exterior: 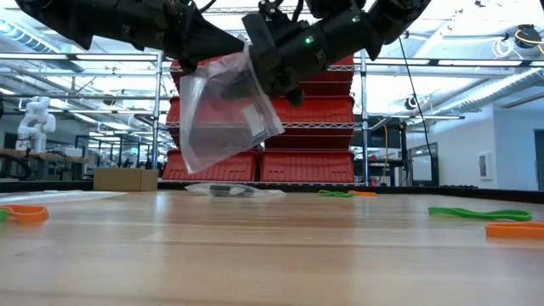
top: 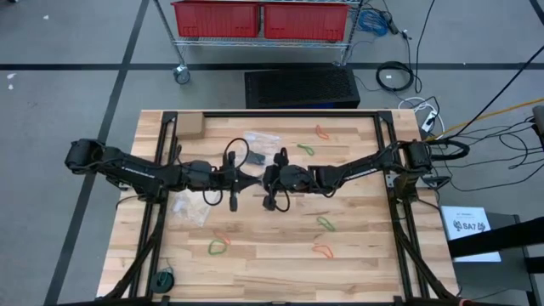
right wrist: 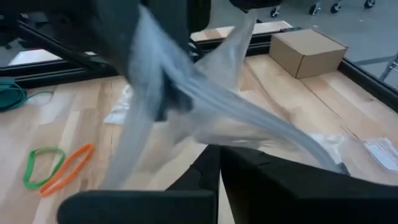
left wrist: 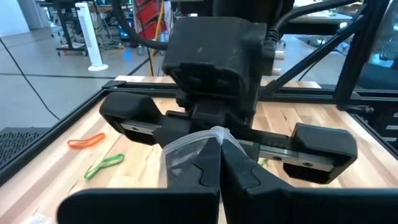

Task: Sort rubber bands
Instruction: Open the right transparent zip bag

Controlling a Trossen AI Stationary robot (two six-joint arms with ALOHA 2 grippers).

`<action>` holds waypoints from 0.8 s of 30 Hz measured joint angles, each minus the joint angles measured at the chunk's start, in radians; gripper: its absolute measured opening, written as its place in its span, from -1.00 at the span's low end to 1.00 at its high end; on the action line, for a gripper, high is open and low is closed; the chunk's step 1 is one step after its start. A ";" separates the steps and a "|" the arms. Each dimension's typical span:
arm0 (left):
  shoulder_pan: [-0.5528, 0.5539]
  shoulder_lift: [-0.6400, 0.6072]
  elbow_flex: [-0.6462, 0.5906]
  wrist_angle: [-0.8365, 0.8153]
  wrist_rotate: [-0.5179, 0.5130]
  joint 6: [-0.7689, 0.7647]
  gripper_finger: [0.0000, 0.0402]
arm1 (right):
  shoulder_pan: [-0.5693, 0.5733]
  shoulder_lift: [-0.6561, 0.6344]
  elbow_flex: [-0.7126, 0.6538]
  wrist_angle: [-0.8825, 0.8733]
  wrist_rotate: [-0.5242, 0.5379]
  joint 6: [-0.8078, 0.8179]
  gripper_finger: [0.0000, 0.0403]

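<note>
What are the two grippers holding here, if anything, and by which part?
Only the left gripper holds a clear plastic zip bag above the table. The left gripper is shut on its top edge, and the rest hangs free below it.

In the right wrist view the bag is a blur. From above, both grippers hide it. A green band is cut by the low view's edge.

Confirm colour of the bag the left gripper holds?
Clear, see-through plastic bag; best in the low view.
</note>
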 joint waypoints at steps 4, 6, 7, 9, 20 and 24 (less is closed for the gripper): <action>0.000 0.000 0.000 0.001 0.000 0.000 -1.00 | 0.000 0.000 0.000 0.038 -0.067 -0.018 -0.94; 0.000 0.000 0.000 0.001 0.000 0.000 -1.00 | 0.001 0.000 0.000 0.040 -0.079 -0.042 -0.83; 0.000 0.000 0.000 0.001 0.000 0.000 -1.00 | 0.002 0.000 0.000 0.038 -0.079 -0.046 -0.76; 0.000 0.000 0.000 0.003 -0.004 0.000 -1.00 | 0.003 0.000 0.000 0.039 -0.080 -0.045 -0.57; 0.000 0.000 0.000 0.010 -0.008 0.000 -1.00 | -0.006 0.000 0.000 0.101 -0.067 0.057 0.27; 0.000 0.000 0.000 0.008 -0.008 0.000 -1.00 | -0.006 0.000 0.000 0.065 -0.072 0.078 0.30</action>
